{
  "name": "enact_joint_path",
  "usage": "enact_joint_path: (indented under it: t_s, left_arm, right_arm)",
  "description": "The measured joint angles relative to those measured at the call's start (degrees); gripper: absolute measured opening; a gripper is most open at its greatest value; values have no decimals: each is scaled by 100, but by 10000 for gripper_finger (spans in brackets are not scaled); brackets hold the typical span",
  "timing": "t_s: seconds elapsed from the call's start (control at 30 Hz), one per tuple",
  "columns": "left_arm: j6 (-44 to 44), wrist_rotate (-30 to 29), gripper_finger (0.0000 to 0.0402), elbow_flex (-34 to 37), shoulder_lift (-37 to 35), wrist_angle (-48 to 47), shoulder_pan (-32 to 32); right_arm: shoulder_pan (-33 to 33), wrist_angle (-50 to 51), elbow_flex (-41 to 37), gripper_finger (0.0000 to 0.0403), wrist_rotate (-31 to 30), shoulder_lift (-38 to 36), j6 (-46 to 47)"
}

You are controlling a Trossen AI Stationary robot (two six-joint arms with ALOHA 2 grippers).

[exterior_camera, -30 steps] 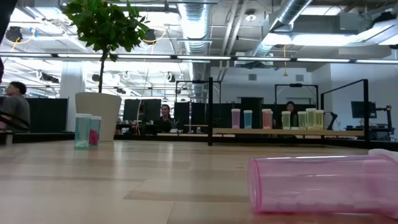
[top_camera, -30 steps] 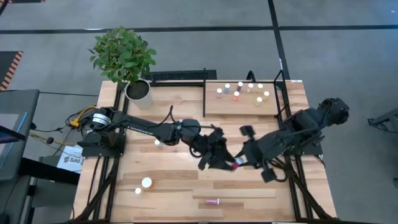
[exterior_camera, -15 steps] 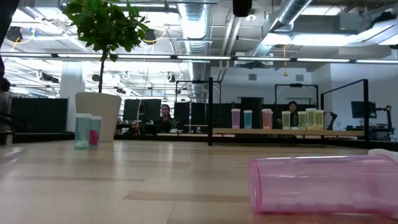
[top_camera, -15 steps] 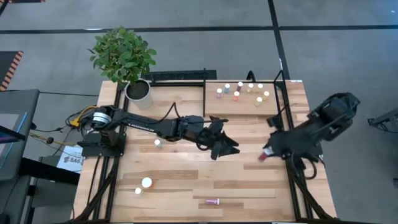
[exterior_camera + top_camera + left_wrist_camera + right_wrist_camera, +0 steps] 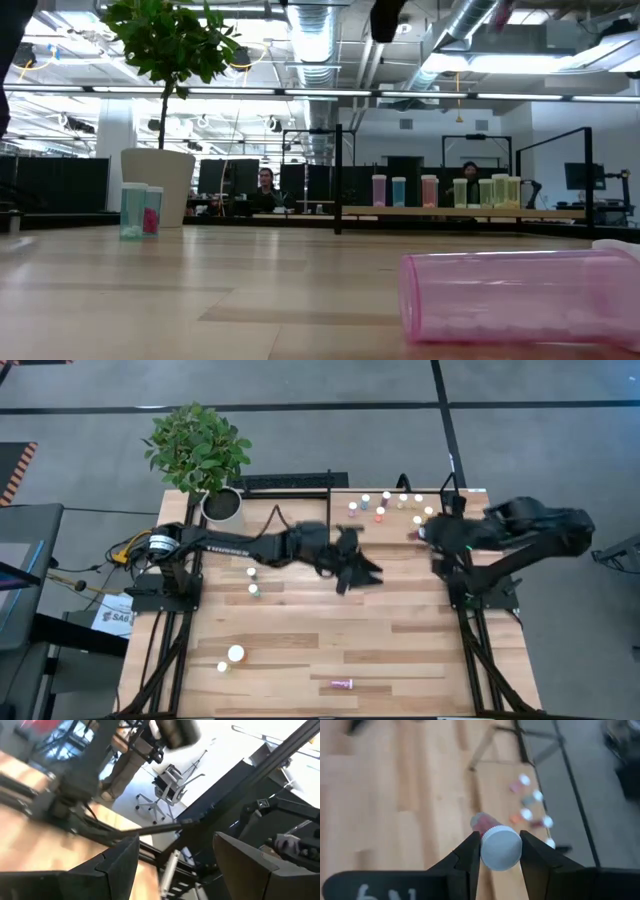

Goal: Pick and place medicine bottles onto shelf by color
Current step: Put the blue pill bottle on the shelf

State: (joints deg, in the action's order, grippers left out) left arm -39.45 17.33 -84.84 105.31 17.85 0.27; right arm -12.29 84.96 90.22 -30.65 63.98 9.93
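Observation:
My right gripper (image 5: pixel 418 532) is shut on a small magenta medicine bottle (image 5: pixel 482 824) with a white cap, held above the right end of the shelf (image 5: pixel 345 532). The shelf is a light-wood platform at the table's far right, and several white-capped bottles (image 5: pixel 385 508) stand on it. My left gripper (image 5: pixel 358 570) hovers over the table's middle, open, with nothing between its fingers (image 5: pixel 120 865). More bottles stand on the table's left half (image 5: pixel 253 581) (image 5: pixel 230 658). A pink bottle (image 5: pixel 343 684) lies on its side near the front edge. My right gripper pinches the bottle's white cap (image 5: pixel 501 851) between its two fingers (image 5: pixel 470 852). The fingers slant down from the table's right side. The magenta body points away past the fingertips, lifted clear of table and shelf.
A potted plant (image 5: pixel 205 460) stands at the far left corner. A black bar (image 5: pixel 285 482) lies along the far edge beside the shelf. People sit in the room beyond the table (image 5: pixel 265 185). Bare planks stretch across the table's middle and near right (image 5: pixel 420 650).
The two grippers met over the table's middle a second ago. My right gripper has carried the magenta bottle toward the right edge, then toward the far edge to the shelf, turning as it went. My left gripper, open, has drawn toward the far edge.

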Motion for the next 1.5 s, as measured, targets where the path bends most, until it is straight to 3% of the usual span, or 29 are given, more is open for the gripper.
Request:
enact_joint_path:
  t_s: [0.1, 0.23, 0.37, 0.63, 0.93, 1.5]
  left_arm:
    - [82, 572, 240, 0, -19, 105, 480]
    - [-15, 1493, 240, 0, -19, 229, 1130]
    - [-25, 2040, 240, 0, -19, 290, 1620]
    - [296, 2384, 240, -52, -19, 1025, 2048]
    - [9, 2405, 240, -57, -14, 1335, 2239]
    - [59, 2137, 240, -57, -14, 1309, 2452]
  right_arm:
    - [956, -606, -680, 129, 140, -113, -350]
    - [2177, -1371, -1364, 129, 875, -85, -814]
    - [3288, -1899, -1793, 129, 1623, 123, -942]
    - [4931, -2318, -2029, 130, 1984, 892, -818]
    - [5410, -2694, -2027, 130, 2037, 1700, -848]
    - [5359, -3202, -2027, 130, 2030, 2665, -841]
